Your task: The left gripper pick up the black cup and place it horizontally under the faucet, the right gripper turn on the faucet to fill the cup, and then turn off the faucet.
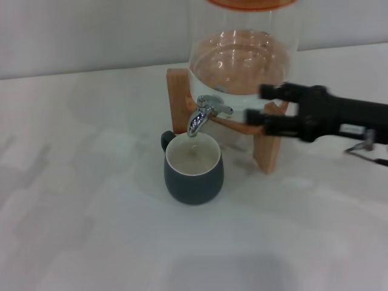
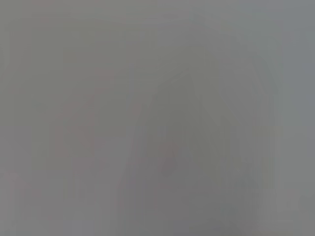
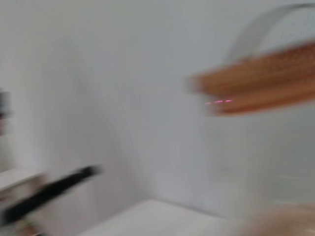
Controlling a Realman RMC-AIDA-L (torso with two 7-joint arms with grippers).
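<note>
a round dark grey mug [image 1: 194,173] with a creamy white inside; a small shiny silver tap [image 1: 205,113]; a clear glass jar [image 1: 242,51] with an orange lid; a light brown wooden stand [image 1: 267,151]; a long black claw [image 1: 257,109] with a tiny white label; a plain white table [image 1: 79,200].

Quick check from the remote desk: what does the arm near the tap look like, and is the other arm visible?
The right gripper is a long, boxy, matte black two-finger claw. Its body carries a small white printed label, and a thin dark cable with a metal fitting hangs behind it. The left gripper shows at the lower left of the right wrist view.
</note>
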